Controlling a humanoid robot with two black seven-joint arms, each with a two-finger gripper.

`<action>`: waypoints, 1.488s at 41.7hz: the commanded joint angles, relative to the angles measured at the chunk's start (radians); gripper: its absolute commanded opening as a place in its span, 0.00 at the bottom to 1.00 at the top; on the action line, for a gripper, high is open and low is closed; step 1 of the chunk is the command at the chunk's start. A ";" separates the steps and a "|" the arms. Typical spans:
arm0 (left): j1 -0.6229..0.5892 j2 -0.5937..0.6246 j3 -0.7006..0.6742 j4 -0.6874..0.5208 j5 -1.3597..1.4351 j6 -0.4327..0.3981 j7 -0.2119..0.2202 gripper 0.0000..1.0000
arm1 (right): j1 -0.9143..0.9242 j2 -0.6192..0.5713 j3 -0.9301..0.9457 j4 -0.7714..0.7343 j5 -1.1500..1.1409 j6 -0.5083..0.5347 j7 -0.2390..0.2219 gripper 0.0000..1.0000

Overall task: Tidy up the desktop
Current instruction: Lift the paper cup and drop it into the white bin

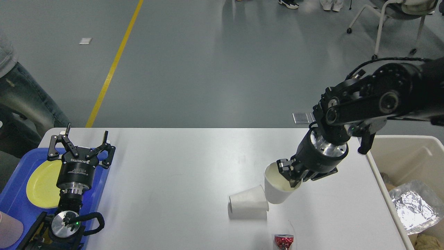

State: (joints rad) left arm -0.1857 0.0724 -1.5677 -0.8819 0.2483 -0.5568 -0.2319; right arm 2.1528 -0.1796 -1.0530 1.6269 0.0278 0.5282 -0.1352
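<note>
gripping cup rim point(277, 185), right pincer point(289, 173) fingertips hidden inside

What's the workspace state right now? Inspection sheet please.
Surface: white desktop, mostly bare.
Job's things: upright paper cup; second paper cup on its side; crumpled red wrapper at the near edge.
Clutter: yellow plate on blue tray at left; beige bin at right holding crumpled foil.
Grippers: left gripper open, above the tray edge; right gripper on the upright cup's rim, one finger inside.
Cables: black cable along the right arm.
Surroundings: grey floor, yellow line, chair, bystanders' feet.
</note>
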 commanded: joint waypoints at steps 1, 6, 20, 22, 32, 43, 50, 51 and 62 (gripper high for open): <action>0.000 0.000 0.000 0.000 0.000 0.000 -0.001 0.96 | 0.119 -0.034 -0.041 0.027 0.003 0.081 0.000 0.00; 0.000 0.000 0.000 0.000 0.000 0.000 0.000 0.96 | 0.131 -0.034 -0.068 0.028 0.004 0.076 0.000 0.00; 0.000 0.000 0.000 0.000 0.000 0.000 -0.001 0.96 | 0.125 -0.106 -0.243 -0.025 0.023 0.064 0.003 0.00; 0.000 0.000 0.000 0.000 0.000 0.000 0.000 0.96 | 0.114 -0.130 -0.280 -0.051 0.023 0.064 0.005 0.00; 0.000 0.000 0.000 0.000 0.000 0.000 0.000 0.96 | -0.091 -0.283 -0.371 -0.277 0.018 0.065 0.005 0.00; 0.000 0.000 0.000 0.000 0.000 0.000 0.000 0.96 | -0.396 -0.466 -0.285 -0.587 0.011 0.065 0.006 0.00; 0.000 0.000 0.000 0.000 0.000 0.000 -0.001 0.96 | -0.710 -0.489 -0.158 -0.868 0.011 0.061 0.008 0.00; 0.000 0.000 0.000 0.000 0.000 0.000 0.000 0.96 | -0.753 -0.488 -0.139 -0.907 0.012 0.061 0.008 0.00; 0.000 0.000 0.000 0.000 0.000 0.000 0.000 0.96 | -1.272 -0.387 0.139 -1.314 0.015 -0.103 0.006 0.00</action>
State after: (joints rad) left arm -0.1856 0.0721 -1.5677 -0.8820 0.2486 -0.5568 -0.2319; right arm 1.0899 -0.6249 -1.0159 0.4643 0.0421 0.5287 -0.1258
